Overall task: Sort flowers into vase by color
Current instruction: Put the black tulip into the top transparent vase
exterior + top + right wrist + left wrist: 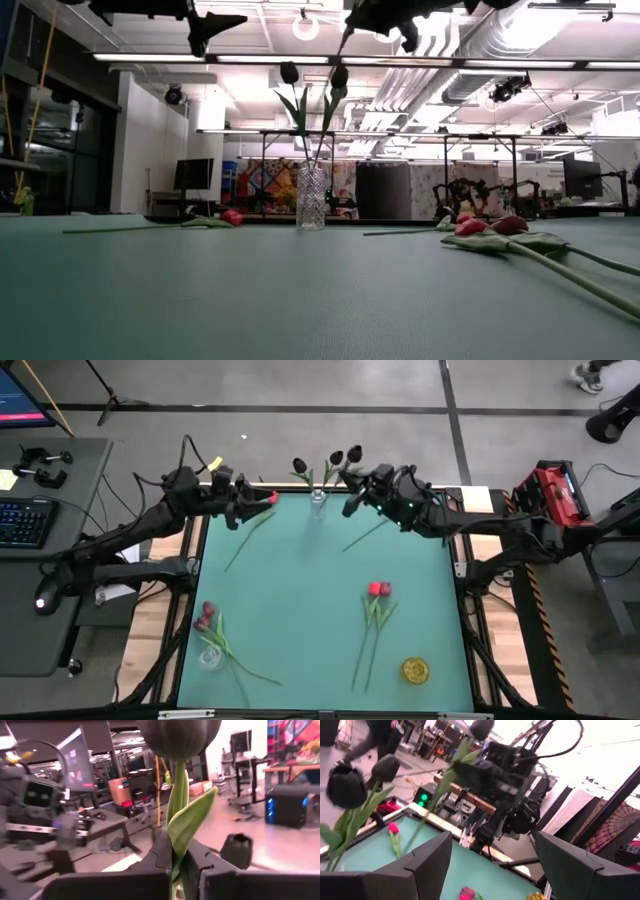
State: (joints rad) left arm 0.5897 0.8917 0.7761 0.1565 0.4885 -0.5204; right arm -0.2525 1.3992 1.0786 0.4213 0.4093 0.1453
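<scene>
Rising between the closed fingers of the right gripper (176, 870), a black artificial tulip with a thin green stem (179, 740) is held high above the green table (300, 590), near the clear glass vase (311, 198) holding two black tulips (289, 72). The left gripper (250, 508) hangs open above a red tulip (272, 498).

1. My right gripper (352, 501) is raised at the far edge of the table, just right of centre, fingers (165, 857) clamped tight.
2. My left gripper (247, 507) hangs level with it at the far left, fingers (427, 862) spread wide, holding nothing.
</scene>
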